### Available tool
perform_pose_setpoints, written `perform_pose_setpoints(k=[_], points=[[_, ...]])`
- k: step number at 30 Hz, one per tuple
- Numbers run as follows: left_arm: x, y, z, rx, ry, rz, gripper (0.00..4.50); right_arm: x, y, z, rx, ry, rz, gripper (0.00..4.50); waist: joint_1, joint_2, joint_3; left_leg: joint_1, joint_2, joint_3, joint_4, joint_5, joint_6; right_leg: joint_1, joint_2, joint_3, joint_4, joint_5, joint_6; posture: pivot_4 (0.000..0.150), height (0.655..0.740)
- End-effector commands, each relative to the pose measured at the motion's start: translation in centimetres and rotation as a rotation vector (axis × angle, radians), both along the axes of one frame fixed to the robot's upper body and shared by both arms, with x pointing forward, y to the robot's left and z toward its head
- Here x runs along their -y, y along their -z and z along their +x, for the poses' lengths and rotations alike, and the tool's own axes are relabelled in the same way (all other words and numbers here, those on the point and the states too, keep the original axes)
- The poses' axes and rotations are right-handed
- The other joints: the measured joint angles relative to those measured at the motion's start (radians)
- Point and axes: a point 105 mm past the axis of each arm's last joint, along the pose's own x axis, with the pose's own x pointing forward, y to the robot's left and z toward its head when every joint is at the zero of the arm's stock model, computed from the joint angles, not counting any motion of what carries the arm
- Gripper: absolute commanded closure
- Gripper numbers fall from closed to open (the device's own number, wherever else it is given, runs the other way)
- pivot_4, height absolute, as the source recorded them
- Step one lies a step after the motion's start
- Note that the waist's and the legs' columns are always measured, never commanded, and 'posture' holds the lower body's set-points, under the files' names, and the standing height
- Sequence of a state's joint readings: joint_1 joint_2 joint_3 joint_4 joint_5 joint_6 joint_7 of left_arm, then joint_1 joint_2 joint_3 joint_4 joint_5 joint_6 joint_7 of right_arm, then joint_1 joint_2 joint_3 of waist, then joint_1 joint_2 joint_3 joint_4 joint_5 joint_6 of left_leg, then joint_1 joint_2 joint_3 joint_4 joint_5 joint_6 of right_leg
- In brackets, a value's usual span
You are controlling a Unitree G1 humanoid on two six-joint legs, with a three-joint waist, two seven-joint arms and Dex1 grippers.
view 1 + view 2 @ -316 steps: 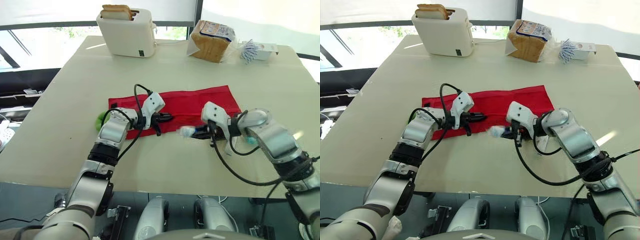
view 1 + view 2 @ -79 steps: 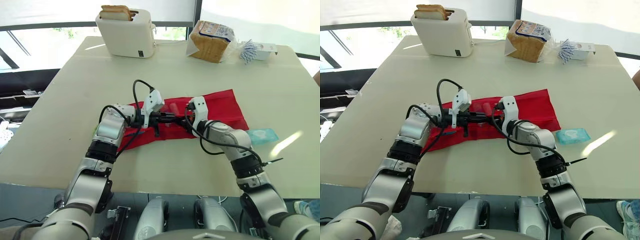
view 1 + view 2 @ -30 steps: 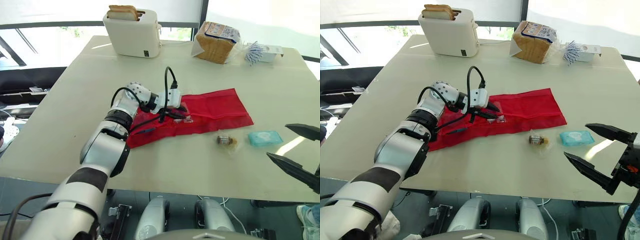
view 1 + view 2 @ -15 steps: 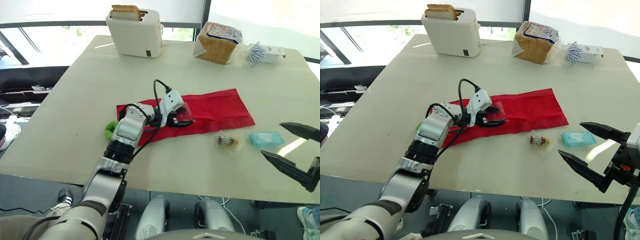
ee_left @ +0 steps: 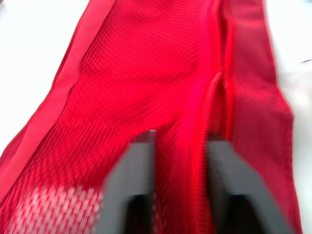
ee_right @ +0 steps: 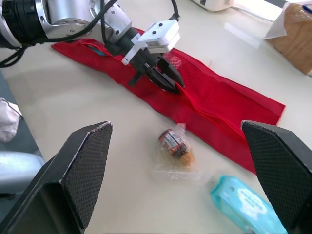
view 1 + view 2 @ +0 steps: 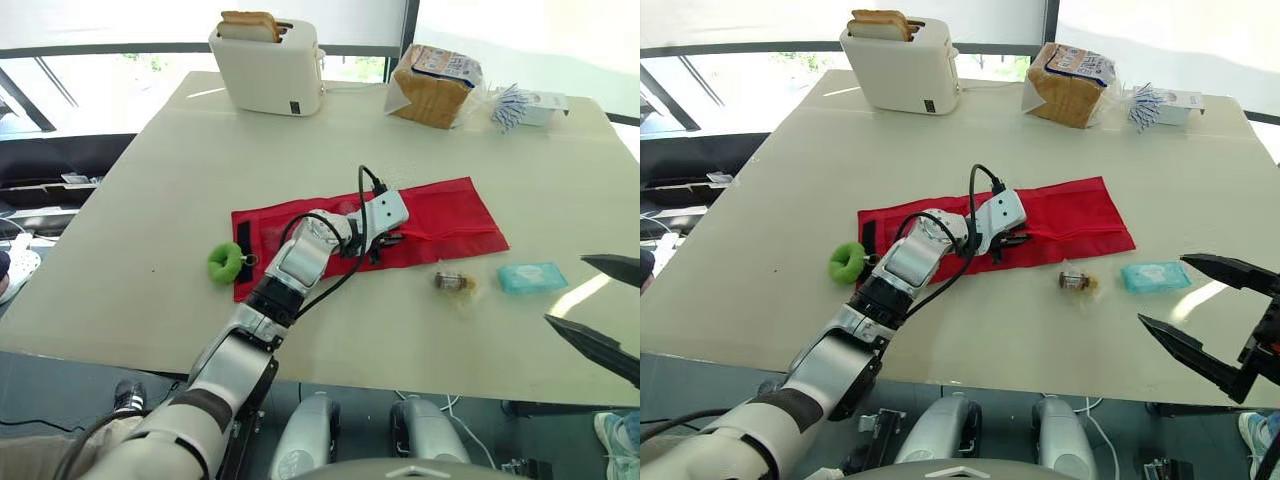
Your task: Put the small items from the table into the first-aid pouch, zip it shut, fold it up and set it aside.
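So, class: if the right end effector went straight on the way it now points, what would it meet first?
Probably the small wrapped item on the table: it lies almost dead ahead of the open right end effector, with the red pouch just beyond. Depth is unclear.

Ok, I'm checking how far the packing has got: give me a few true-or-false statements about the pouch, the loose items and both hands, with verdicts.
The blue wipes pack is inside the red pouch. False: it lies on the table, beside the pouch's right end.
The right hand is open and empty. True.
The left hand is on the pouch. True.
The small wrapped item is held in the right hand. False: it lies on the table, near the pouch's front edge.
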State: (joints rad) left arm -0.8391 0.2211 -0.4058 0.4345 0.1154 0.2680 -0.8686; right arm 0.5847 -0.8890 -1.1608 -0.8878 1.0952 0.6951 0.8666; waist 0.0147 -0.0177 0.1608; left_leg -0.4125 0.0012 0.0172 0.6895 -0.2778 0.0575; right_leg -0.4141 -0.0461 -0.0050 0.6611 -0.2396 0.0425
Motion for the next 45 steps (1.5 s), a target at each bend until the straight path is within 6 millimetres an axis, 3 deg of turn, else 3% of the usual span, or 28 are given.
perform_pose_setpoints(k=[1, 5, 9, 12, 16, 18, 21, 22, 24, 26, 27, 34, 39, 41, 43, 44, 45], points=[[-0.1, -0.6, -1.2, 0.098, 0.227, 0.06, 4.44, 0.6, -0.6, 0.0, 0.028, 0.009, -0.031, 0.0, -0.001, 0.0, 0.0, 0.0, 0.0, 0.0, 0.0, 0.0, 0.0, 0.0, 0.0, 0.0, 0.0, 0.0, 0.0, 0.15, 0.74], [-2.7, -0.5, -1.5, 0.169, 0.375, 0.148, 4.44, 0.7, -0.4, 0.0, 0.026, 0.009, -0.035, 0.0, -0.001, 0.0, 0.0, 0.001, 0.0, 0.001, -0.001, 0.0, 0.0, 0.0, 0.0, 0.001, 0.0, 0.0, 0.0, 0.15, 0.74], [-5.3, -1.2, 0.3, 0.253, 0.383, 0.224, 4.44, 0.6, -0.1, -0.3, 0.023, 0.015, -0.035, 0.0, 0.001, 0.0, 0.0, 0.0, 0.0, 0.001, -0.001, 0.0, 0.0, 0.0, 0.0, 0.0, 0.0, 0.0, 0.0, 0.15, 0.74], [-3.8, -1.9, 1.2, 0.298, 0.372, 0.188, 4.44, 0.7, 0.1, -0.3, 0.018, 0.019, -0.031, 0.0, 0.005, -0.001, 0.0, 0.0, 0.0, 0.0, 0.0, 0.0, 0.0, 0.0, 0.0, -0.001, 0.0, 0.0, 0.0, 0.15, 0.74], [-0.3, -1.9, 0.6, 0.385, 0.454, 0.153, 4.44, 0.6, 0.3, 0.0, 0.017, 0.012, -0.025, 0.0, 0.008, -0.001, 0.001, -0.001, -0.002, 0.0, 0.001, -0.001, 0.002, 0.0, -0.001, -0.001, -0.001, 0.0, 0.001, 0.15, 0.74], [0.0, -2.3, 0.9, 0.386, 0.426, 0.131, 4.44, 0.5, 0.3, 0.1, 0.019, 0.007, -0.026, 0.0, 0.008, -0.001, 0.001, -0.001, -0.002, 0.0, 0.001, -0.001, 0.002, 0.0, -0.001, -0.001, -0.001, 0.0, 0.001, 0.15, 0.74], [-1.2, -3.1, 1.6, 0.246, 0.34, 0.029, 4.44, 0.3, 0.3, 0.1, 0.022, 0.003, -0.026, 0.0, -0.003, -0.001, 0.001, -0.001, -0.002, 0.0, 0.001, -0.001, 0.002, 0.0, -0.001, -0.001, 0.0, 0.0, 0.002, 0.15, 0.74], [-2.0, -3.1, 1.8, 0.185, 0.312, 0.009, 3.88, 0.3, 0.3, 0.1, 0.021, 0.003, -0.025, 0.0, -0.006, -0.001, 0.001, -0.001, -0.001, 0.001, 0.001, -0.001, 0.002, 0.0, 0.0, 0.0, 0.0, 0.0, 0.001, 0.15, 0.74], [-3.2, -3.4, 1.8, 0.116, 0.261, -0.049, 3.21, 0.3, 0.5, 0.1, 0.02, 0.005, -0.022, 0.0, -0.011, -0.001, 0.001, 0.0, 0.0, 0.001, 0.001, -0.001, 0.002, 0.0, 0.0, 0.0, 0.0, 0.0, 0.001, 0.15, 0.74], [-4.3, -3.7, 1.7, 0.061, 0.193, -0.107, 2.16, 0.3, 0.6, 0.2, 0.019, 0.006, -0.019, 0.0, -0.011, -0.001, 0.0, 0.0, 0.001, 0.001, 0.0, -0.001, 0.002, 0.0, 0.001, -0.001, 0.001, 0.0, 0.001, 0.15, 0.74], [-5.2, -3.5, 1.2, 0.03, 0.164, -0.116, 2.01, 0.3, 0.6, 0.2, 0.02, 0.005, -0.017, 0.0, -0.01, 0.0, 0.0, 0.0, 0.001, 0.001, 0.0, -0.001, 0.002, 0.0, 0.001, -0.001, 0.001, 0.0, 0.001, 0.15, 0.74], [-8.7, -2.4, -1.7, -0.039, -0.039, -0.065, 2.01, 0.3, 0.7, 1.0, 0.024, -0.013, -0.016, 0.0, 0.004, 0.001, 0.0, 0.0, 0.001, 0.0, 0.002, -0.001, 0.001, 0.0, -0.001, 0.002, 0.001, 0.0, 0.001, 0.15, 0.74], [-9.8, -1.3, -1.8, 0.037, -0.096, 0.037, 2.01, 0.3, 0.7, 1.4, 0.03, -0.02, -0.019, 0.0, 0.006, 0.001, 0.0, 0.0, 0.0, -0.001, 0.002, -0.001, 0.001, 0.002, -0.001, 0.002, 0.0, 0.0, 0.001, 0.15, 0.74], [-10.0, -1.2, -1.3, 0.08, -0.085, 0.074, 2.54, 0.2, 0.7, 1.5, 0.032, -0.022, -0.02, 0.0, 0.006, 0.001, 0.0, 0.0, 0.0, -0.001, 0.002, -0.001, 0.001, 0.002, -0.001, 0.002, 0.0, 0.0, 0.001, 0.15, 0.74], [-9.9, -1.5, 0.0, 0.142, -0.071, 0.104, 3.41, 0.1, 0.7, 1.4, 0.035, -0.022, -0.021, 0.0, 0.004, 0.001, 0.0, 0.0, 0.0, 0.0, 0.002, -0.001, 0.001, 0.002, -0.001, 0.002, 0.0, 0.0, 0.001, 0.15, 0.74], [-9.8, -1.6, 0.7, 0.162, -0.063, 0.114, 3.57, 0.1, 0.7, 1.4, 0.036, -0.022, -0.022, 0.0, 0.006, 0.0, 0.0, 0.001, 0.0, 0.0, 0.002, -0.001, 0.001, 0.002, -0.001, 0.001, 0.0, 0.0, 0.001, 0.15, 0.74], [-9.6, -1.7, 1.4, 0.177, -0.057, 0.116, 4.23, 0.1, 0.7, 1.4, 0.037, -0.021, -0.024, 0.0, 0.005, 0.0, 0.0, 0.001, 0.0, 0.0, 0.002, -0.001, 0.001, 0.002, -0.001, 0.0, 0.0, 0.0, 0.001, 0.15, 0.74]])
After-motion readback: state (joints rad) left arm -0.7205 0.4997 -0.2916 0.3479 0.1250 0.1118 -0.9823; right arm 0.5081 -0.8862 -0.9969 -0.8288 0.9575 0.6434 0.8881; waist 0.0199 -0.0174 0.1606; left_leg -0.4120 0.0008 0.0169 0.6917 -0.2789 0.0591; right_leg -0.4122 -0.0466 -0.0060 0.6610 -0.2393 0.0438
